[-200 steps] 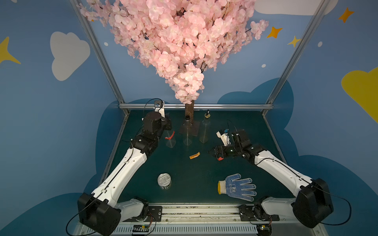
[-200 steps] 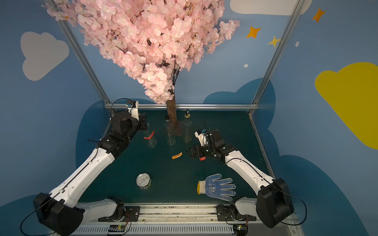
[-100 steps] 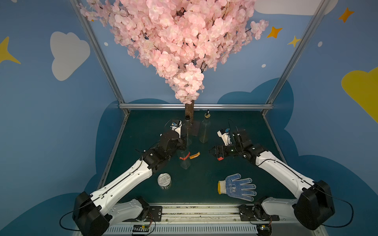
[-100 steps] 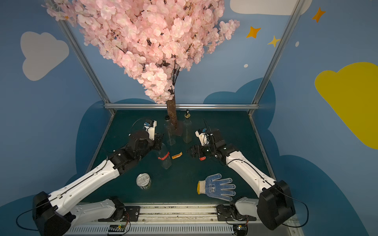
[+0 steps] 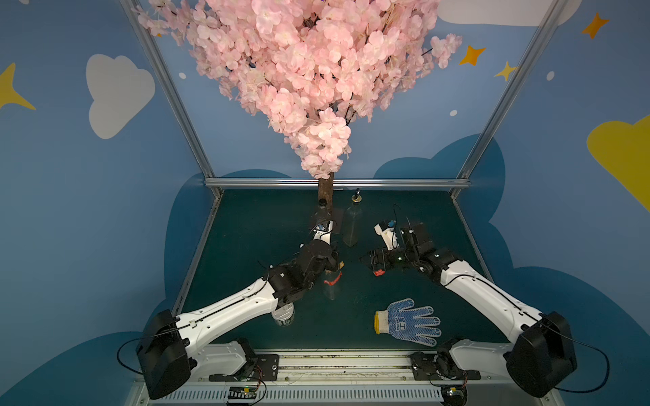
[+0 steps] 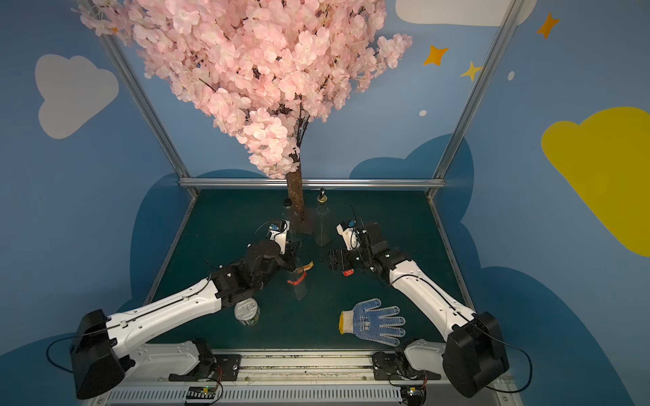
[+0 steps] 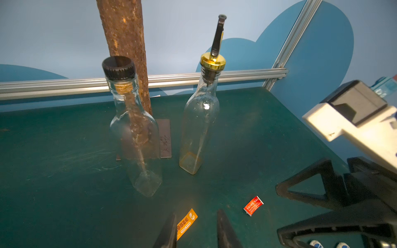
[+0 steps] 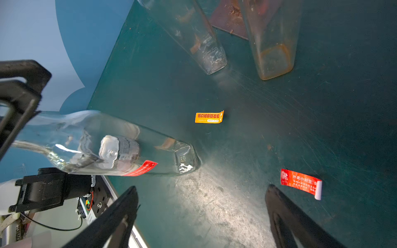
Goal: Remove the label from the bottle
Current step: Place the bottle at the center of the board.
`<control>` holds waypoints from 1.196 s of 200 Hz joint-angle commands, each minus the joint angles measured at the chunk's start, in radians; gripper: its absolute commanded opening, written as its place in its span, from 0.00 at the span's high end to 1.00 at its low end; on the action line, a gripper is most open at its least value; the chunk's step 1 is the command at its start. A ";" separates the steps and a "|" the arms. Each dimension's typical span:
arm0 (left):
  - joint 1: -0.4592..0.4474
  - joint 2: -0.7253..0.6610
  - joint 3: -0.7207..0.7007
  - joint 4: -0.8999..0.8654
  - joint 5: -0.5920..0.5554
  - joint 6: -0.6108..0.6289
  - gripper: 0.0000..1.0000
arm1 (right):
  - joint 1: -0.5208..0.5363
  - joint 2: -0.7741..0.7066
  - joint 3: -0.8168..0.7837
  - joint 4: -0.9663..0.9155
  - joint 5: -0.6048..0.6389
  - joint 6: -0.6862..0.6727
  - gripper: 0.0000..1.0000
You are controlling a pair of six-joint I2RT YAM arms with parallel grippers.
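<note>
Dim overall, wide-angle bending at edges, bright glare patch on green mat [image 8: 206,193], glints on bottle [image 8: 64,133]

staged robot booth: aluminium frame [image 5: 334,182], painted cloud walls [image 5: 116,95], fake blossom tree [image 5: 309,70].

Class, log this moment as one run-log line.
left gripper: shut on bottle | right gripper: open, empty | label: on bottle
</note>
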 commanded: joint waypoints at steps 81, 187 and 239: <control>-0.070 0.071 0.035 0.003 -0.063 -0.045 0.66 | 0.009 -0.006 0.004 0.026 -0.023 0.004 0.08; -0.074 -0.002 -0.029 0.057 -0.017 0.001 0.37 | 0.025 -0.002 0.015 0.034 -0.055 -0.010 0.08; -0.063 -0.104 -0.085 0.069 0.040 0.041 0.31 | 0.044 -0.015 0.019 0.038 -0.076 -0.019 0.08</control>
